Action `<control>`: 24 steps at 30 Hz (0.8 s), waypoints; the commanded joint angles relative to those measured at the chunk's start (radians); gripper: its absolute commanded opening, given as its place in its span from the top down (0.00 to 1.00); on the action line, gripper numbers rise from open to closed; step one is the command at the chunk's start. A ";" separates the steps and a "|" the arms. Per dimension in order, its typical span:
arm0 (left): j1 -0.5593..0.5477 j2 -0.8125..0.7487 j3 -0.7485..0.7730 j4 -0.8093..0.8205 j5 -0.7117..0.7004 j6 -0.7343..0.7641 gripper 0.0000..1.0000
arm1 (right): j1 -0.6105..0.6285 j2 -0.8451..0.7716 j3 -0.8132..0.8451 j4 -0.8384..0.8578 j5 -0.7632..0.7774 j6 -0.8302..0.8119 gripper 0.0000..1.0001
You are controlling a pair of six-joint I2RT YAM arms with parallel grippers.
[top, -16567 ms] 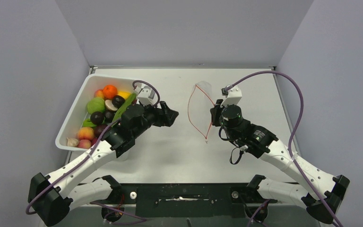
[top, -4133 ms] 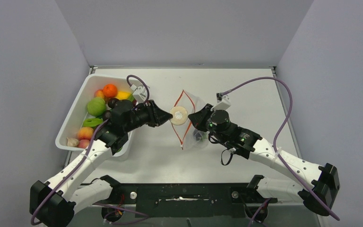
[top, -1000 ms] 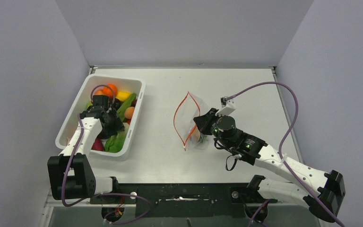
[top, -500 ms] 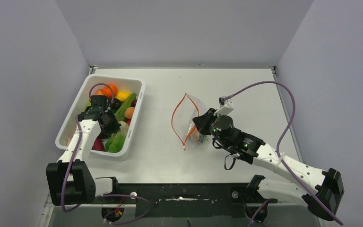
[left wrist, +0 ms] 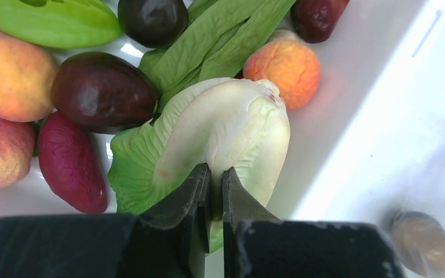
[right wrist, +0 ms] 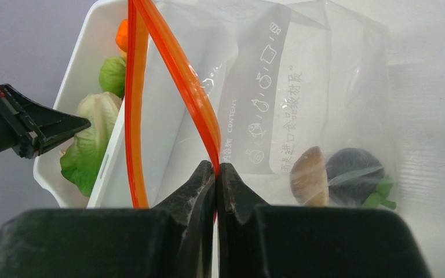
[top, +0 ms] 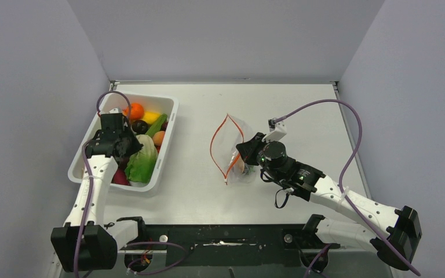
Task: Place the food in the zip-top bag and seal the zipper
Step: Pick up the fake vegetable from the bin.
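Top external view, mid-loading on the table [top: 301, 110]. White bin [top: 171, 124] at left. Zip-top bag [top: 240, 130] at centre, mouth held up by right gripper [right wrist: 216, 171], clamped tight on zipper [right wrist: 177, 69]. Lettuce [top: 142, 159] in bin, pinched in closed left gripper [left wrist: 216, 174]. Next, probably: lift clear, carry right, into bag mouth.

the bin [top: 148, 95] sits on the surface [top: 197, 191] at the left of the top view, well apart from the zip-top bag [top: 236, 128], which lies near the middle. the lettuce [top: 142, 162] is over the bin's lower half, a peach [top: 159, 138] just above it to the right, other food [top: 136, 110] toward the bin's upper end. a few pieces [right wrist: 347, 168] lie in the bag's lower end.
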 commanded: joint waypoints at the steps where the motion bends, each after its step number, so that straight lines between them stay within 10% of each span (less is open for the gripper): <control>1: 0.003 -0.063 0.081 0.028 0.003 -0.018 1.00 | 0.007 -0.012 0.038 0.033 0.008 0.002 1.00; 24: 0.001 -0.179 0.298 0.018 0.292 0.050 1.00 | 0.010 0.053 0.071 0.125 -0.026 -0.205 1.00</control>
